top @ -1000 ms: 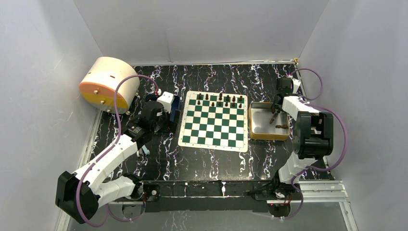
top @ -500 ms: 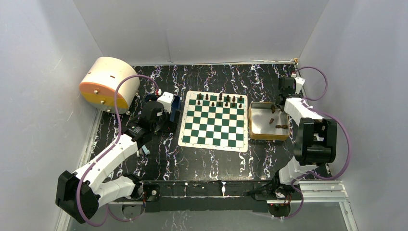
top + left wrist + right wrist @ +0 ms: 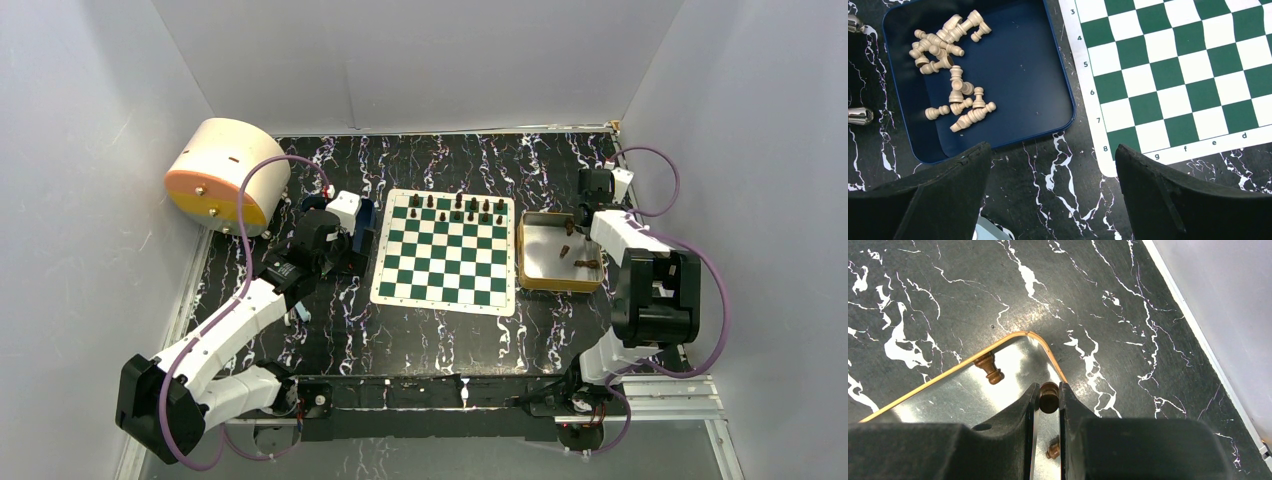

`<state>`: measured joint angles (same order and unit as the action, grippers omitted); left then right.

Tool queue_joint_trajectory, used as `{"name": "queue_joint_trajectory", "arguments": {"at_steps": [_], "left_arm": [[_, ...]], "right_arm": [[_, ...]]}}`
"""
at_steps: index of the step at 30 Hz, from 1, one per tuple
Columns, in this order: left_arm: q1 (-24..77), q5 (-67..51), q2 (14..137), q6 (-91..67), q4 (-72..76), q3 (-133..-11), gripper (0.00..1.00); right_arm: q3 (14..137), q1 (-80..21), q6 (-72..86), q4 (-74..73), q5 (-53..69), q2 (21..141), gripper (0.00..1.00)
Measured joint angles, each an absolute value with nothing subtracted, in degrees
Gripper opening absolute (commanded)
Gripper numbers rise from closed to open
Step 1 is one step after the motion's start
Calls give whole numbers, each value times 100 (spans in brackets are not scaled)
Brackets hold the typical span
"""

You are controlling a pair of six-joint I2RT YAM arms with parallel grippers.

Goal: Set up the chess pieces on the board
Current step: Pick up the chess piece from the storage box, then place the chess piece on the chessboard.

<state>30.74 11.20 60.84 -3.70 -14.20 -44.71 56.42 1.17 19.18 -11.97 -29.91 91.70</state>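
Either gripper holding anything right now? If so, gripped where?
Right gripper is shut on a brown chess piece, pinched across its body, with one round end poking out in front. Left gripper is open and holds nothing.

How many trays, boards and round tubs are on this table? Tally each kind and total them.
Trays: 2 (blue tray, gold tray)
Board: 1
Round cream tub: 1
Total: 4
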Motion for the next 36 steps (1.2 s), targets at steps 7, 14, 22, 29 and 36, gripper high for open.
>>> {"name": "queue_joint_trajectory", "arguments": {"at_steps": [7,14,22,29,36], "left_arm": [[3074,1120,6093,-370,-1420,-4471,91],[3074,1142,6106,-390,-1420,-4471,95],[3074,1599,6184,-607,-1514,-4471,94],[3074,1483,6184,-762,-1597,-4523,89],[3074,1304,5992,-1144,-1715,-4602,86]], "right_arm": [[5647,143,1916,-1203,-2941,9170,15],[5765,152,1931,-1378,-2399,9011,15],[5940,58,1953,-1503,-1623,8189,16],[5959,-888,1918,-1507,-1162,7837,17],[5857,-2263,1920,-1334,-1007,7773,18]]}}
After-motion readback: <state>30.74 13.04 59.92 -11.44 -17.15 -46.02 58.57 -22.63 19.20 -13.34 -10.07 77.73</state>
